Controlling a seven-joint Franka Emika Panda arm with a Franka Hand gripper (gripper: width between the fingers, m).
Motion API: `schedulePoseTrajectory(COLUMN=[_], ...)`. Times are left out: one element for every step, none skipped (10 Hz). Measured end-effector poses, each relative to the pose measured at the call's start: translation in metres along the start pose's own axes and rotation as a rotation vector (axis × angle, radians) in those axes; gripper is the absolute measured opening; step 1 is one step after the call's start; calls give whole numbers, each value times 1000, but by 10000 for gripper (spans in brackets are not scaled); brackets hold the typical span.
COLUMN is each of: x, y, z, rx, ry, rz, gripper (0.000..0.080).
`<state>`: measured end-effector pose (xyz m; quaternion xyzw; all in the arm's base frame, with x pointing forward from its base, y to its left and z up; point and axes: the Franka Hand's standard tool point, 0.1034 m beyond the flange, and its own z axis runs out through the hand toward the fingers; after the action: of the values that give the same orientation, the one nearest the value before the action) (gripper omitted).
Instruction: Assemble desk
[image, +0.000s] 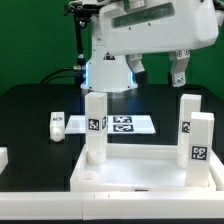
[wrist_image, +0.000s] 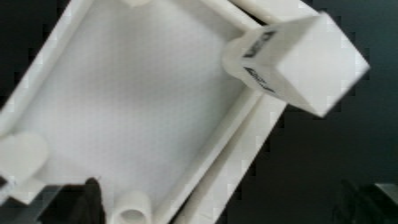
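Note:
The desk's white rimmed panel (image: 130, 170) lies flat at the front of the black table. Three white legs with tags stand on it: one (image: 95, 125) at the exterior view's left and two (image: 188, 118) (image: 201, 140) at its right. A loose leg (image: 57, 124) lies on the table left of the marker board. My gripper (image: 178, 72) hangs in the air left of the right-hand legs, open and empty. In the wrist view the panel (wrist_image: 143, 110) fills the picture with one leg's top (wrist_image: 299, 62) at its rim and a round socket (wrist_image: 143, 205) near my gripper (wrist_image: 222, 205).
The marker board (image: 127, 124) lies behind the panel in front of the robot base (image: 108, 75). A small white piece (image: 3, 158) shows at the exterior view's left edge. Cables run behind the base.

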<state>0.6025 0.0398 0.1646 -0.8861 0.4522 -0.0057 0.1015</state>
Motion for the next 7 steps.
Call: schedulePoseTrajectory(x=[0, -4, -6, -2, 0, -3, -2], y=[12, 30, 52, 65, 69, 69, 69], z=[-1, -5, -11, -12, -8, -7, -7], rx=[-5, -7, -12, 2, 9, -1, -1], ry=[-9, -23, -35, 3, 51, 30, 33], rz=[-114, -206, -308, -372, -446, -517, -570], gripper=[648, 648, 648, 648, 648, 648, 648])
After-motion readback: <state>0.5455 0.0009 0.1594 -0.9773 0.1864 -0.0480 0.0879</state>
